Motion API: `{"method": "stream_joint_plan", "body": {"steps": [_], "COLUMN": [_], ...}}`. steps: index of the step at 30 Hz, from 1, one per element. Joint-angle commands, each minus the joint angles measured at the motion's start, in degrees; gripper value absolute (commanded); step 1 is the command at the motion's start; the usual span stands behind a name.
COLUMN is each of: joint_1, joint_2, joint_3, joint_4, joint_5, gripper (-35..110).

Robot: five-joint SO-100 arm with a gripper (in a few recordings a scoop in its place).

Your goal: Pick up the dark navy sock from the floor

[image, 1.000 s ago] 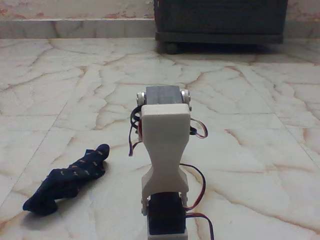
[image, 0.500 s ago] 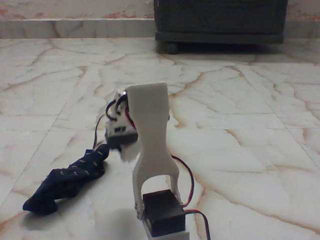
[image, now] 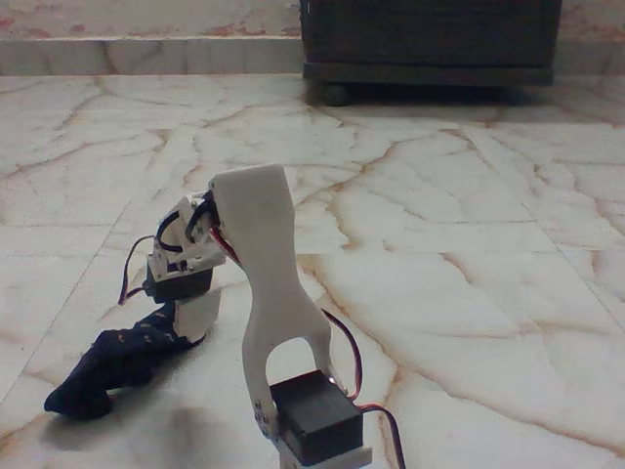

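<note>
The dark navy sock (image: 109, 363) lies crumpled on the floor (image: 469, 225) at the lower left of the fixed view, its small tan specks showing. The white arm rises from the bottom centre and leans left. Its gripper (image: 186, 327) points down over the sock's upper right end and covers that end. One white finger (image: 198, 316) hovers above the cloth below the black servo block. The other finger is hidden, so I cannot tell whether the jaws are open or shut.
A dark cabinet (image: 430, 39) on small wheels stands at the back right against the wall. A low marble step (image: 146, 54) runs along the back. Red and black wires (image: 342, 352) loop beside the arm's base.
The arm has swung from facing straight ahead to the left and lowered. The gripper has come down to above the sock's upper end. The sock has stayed where it was.
</note>
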Motion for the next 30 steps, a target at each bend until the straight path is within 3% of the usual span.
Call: {"method": "stream_joint_plan", "body": {"steps": [1,8,16,27,30], "joint_1": [-1.23,-5.62,-8.61,-12.39,-12.04], "joint_2": [4.13,-2.72,-11.43,-31.46,-33.57], "joint_3": [-0.62,-13.45,-22.24,-35.33,-35.24], "joint_4": [0.53,6.86,13.89,12.04,6.15], "joint_5": [-1.93,-3.69,7.29,9.76,6.68], "gripper": [11,12,12,11,10]}}
